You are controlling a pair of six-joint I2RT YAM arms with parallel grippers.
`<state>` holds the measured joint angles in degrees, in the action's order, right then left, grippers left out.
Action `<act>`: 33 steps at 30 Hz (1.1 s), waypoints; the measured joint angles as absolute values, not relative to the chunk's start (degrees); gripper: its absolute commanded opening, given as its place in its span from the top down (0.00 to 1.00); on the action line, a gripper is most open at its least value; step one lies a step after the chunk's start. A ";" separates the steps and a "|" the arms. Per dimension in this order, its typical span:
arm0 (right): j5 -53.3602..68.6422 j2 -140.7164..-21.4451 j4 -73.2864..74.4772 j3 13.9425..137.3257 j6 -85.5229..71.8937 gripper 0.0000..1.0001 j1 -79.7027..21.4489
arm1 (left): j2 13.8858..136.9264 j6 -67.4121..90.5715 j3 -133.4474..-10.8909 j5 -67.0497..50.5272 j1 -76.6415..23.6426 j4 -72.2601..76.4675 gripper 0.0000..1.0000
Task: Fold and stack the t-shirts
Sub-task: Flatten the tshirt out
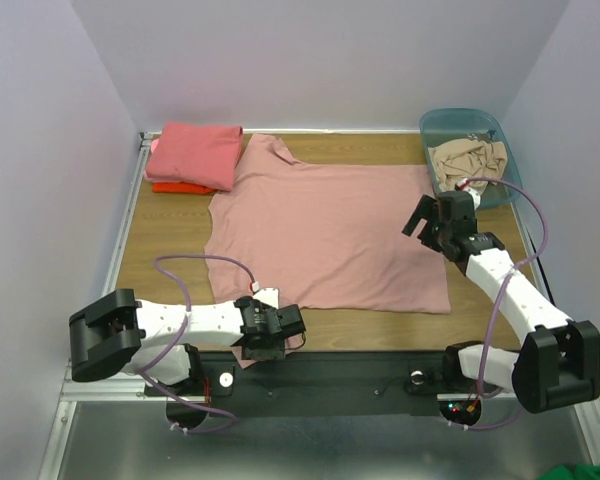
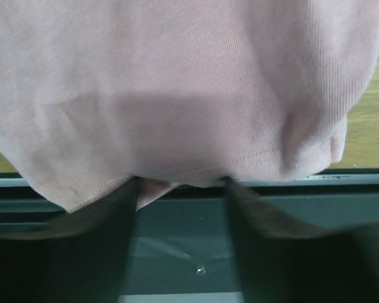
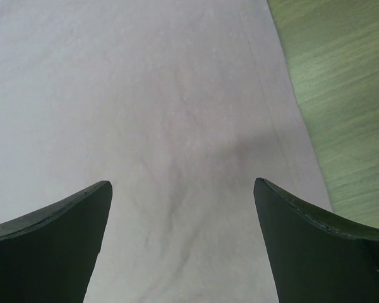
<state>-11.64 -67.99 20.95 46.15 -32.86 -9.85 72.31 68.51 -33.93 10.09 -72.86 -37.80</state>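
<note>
Left gripper (image 2: pixel 180 184) part-open at hem of pink shirt (image 1: pixel 330 235), right gripper (image 3: pixel 183 186) wide open, empty; beige clothes (image 1: pixel 465 160) in teal bin (image 1: pixel 458 112).

The tabletop (image 1: pixel 170 255) carries one dusty pink t-shirt (image 1: pixel 330 235) spread flat and one coral-pink t-shirt (image 1: pixel 193 153) folded on one orange-red t-shirt (image 1: pixel 175 187) at its far left corner, three in all, plus one teal bin (image 1: pixel 507 165) of beige cloth (image 1: pixel 465 158) at its far right corner.
</note>
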 measured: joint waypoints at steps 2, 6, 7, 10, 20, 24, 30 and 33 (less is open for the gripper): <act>-11.81 -66.92 21.02 45.21 -33.15 0.00 -9.85 | 73.65 68.62 -34.22 10.11 -72.93 -37.52 0.64; -12.67 -63.20 21.19 42.94 -34.37 0.00 -9.85 | 74.26 68.95 -34.33 10.26 -73.01 -37.45 0.98; -12.99 -62.26 21.32 42.37 -34.76 0.00 -9.85 | 74.26 69.04 -34.46 10.31 -73.01 -37.52 1.00; -14.00 -58.37 22.87 40.93 -36.23 0.00 -9.85 | 73.54 69.78 -34.76 10.98 -73.01 -37.87 1.00; -16.23 -46.02 29.78 34.79 -41.91 0.00 -9.85 | 66.50 72.14 -36.01 15.57 -73.01 -39.79 1.00; -14.87 -44.64 31.66 33.89 -43.77 0.00 -9.85 | 64.95 72.62 -36.64 17.56 -73.01 -40.62 1.00; -13.82 -42.78 39.35 33.78 -48.80 0.00 -9.85 | 63.05 73.21 -36.97 20.10 -73.01 -41.45 1.00; -15.03 -40.27 43.70 33.78 -52.69 0.00 -9.85 | 62.87 72.95 -37.74 21.10 -73.01 -41.58 1.00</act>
